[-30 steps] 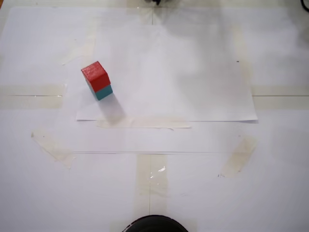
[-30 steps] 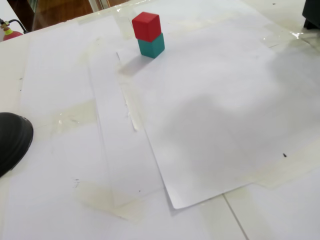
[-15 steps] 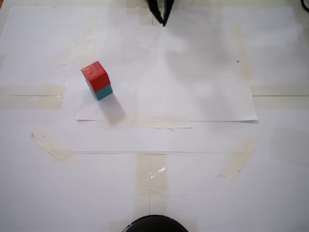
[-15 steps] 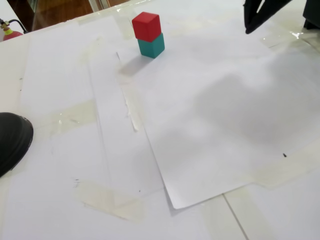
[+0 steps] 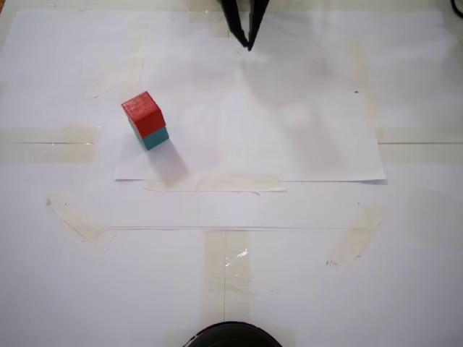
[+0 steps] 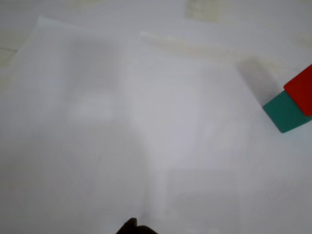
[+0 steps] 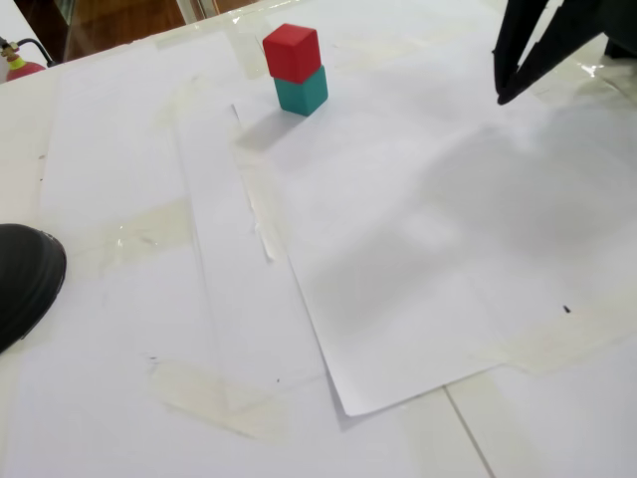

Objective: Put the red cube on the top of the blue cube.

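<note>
The red cube (image 5: 142, 113) sits squarely on top of the blue cube (image 5: 155, 136) at the left of the white paper sheet; in another fixed view the red cube (image 7: 292, 52) and blue cube (image 7: 302, 92) stand at the back. My gripper (image 5: 249, 45) hangs at the far edge, well right of the stack and apart from it, its dark fingers meeting at the tips with nothing between them. It appears at the upper right as the gripper (image 7: 502, 96). In the wrist view the red cube (image 6: 301, 93) and blue cube (image 6: 283, 113) lie at the right edge.
Several white sheets (image 5: 289, 130) are taped to the table with strips of clear tape (image 5: 224, 267). A round black object (image 5: 231, 335) sits at the near edge, seen also as a black object (image 7: 25, 279) on the left.
My gripper has come into view from the far edge and moved further over the paper. The stacked cubes have not moved.
</note>
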Action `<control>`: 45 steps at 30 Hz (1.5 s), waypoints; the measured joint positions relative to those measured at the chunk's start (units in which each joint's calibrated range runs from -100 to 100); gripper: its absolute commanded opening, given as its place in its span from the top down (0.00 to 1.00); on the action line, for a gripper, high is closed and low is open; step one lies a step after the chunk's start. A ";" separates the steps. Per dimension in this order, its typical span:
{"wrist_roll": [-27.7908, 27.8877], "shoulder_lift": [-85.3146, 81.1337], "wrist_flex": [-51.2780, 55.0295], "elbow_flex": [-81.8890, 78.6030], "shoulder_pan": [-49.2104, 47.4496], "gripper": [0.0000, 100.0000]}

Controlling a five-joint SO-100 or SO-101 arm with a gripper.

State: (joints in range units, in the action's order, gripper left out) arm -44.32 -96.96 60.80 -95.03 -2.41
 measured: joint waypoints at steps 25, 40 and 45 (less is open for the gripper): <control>0.00 0.00 -2.44 -4.07 -0.73 1.00; -0.78 0.00 -1.87 -4.07 -0.80 1.00; -0.78 0.00 -1.55 -4.07 -0.80 1.00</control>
State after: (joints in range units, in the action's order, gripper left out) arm -45.10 -96.96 59.25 -99.10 -3.22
